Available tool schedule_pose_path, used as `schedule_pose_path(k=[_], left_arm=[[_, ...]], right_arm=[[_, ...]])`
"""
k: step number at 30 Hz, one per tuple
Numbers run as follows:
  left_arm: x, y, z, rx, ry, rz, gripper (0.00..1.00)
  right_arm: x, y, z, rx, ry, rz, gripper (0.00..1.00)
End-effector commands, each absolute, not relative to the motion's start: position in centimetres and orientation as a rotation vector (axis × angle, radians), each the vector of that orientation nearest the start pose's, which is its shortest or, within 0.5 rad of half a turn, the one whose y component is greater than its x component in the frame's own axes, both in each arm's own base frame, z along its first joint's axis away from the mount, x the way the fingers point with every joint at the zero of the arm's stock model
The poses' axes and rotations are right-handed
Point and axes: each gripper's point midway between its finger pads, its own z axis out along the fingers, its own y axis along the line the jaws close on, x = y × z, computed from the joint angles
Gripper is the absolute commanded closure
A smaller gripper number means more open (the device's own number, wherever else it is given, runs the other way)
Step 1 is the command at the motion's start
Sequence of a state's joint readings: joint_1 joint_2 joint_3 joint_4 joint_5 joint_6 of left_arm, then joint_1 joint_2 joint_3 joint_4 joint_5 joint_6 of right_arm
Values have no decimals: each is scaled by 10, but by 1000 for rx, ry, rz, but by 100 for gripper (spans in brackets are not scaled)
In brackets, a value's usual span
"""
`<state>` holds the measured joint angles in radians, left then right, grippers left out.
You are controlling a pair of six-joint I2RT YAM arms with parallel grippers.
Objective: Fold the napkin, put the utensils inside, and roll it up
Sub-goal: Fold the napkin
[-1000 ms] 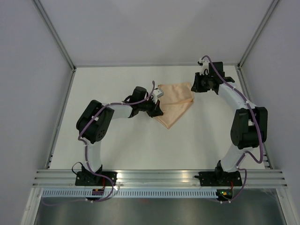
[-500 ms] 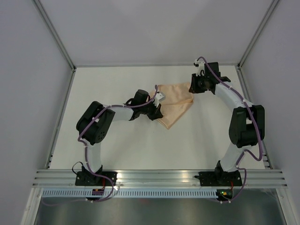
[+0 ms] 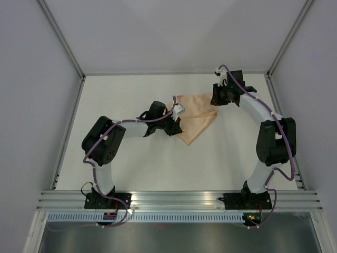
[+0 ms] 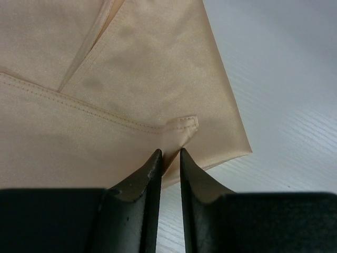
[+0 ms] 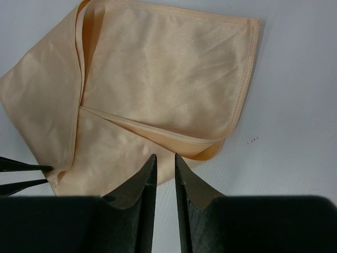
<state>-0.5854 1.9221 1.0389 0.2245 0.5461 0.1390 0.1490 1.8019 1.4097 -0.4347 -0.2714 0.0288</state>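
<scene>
Our left gripper (image 4: 169,154) has just eased its jaws to a narrow gap, freeing a corner of the napkin (image 3: 199,115), which lies folded on the table (image 3: 131,158) between the arms. Our right gripper (image 5: 162,157) hangs slightly parted and empty over its far edge, so we judge the fold done and the utensils next.

left claw (image 4: 169,153) parted slightly at napkin (image 4: 131,79) hem, right claw (image 5: 164,156) edged nearer the cloth

Bright, even, diffuse light, no glare. Faint soft shadows on white table (image 3: 142,163). Top view sharp. Wrist views: left gripper (image 4: 167,153) and right gripper (image 5: 163,156) near-black, detail lost; napkin (image 5: 158,79) sharp, slight sheen.
</scene>
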Motion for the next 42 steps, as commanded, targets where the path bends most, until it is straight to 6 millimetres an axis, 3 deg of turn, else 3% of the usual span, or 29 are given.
schedule_pose_path(k=[1,12,17,24,27,31,42], left_arm=[[345,-332,65,1111,1873,-812,74],[338,-331,63,1113,1895,-815,74],[354,-331,89,987,1835,-798,74],[369,-349,124,885,1761,-884,73],[382,-352,120,818,1804,-877,72],[388,-353,94,764,1891,-874,72],[358,-348,53,770,2021,-941,73]], right_arm=[[460,117,136,-277,2361,379,75],[458,128,136,-323,2366,379,75],[454,141,134,-398,2366,348,75],[449,145,130,-430,2375,332,75],[448,145,130,-435,2375,329,75],[447,148,130,-444,2377,331,75],[444,153,129,-465,2375,332,75]])
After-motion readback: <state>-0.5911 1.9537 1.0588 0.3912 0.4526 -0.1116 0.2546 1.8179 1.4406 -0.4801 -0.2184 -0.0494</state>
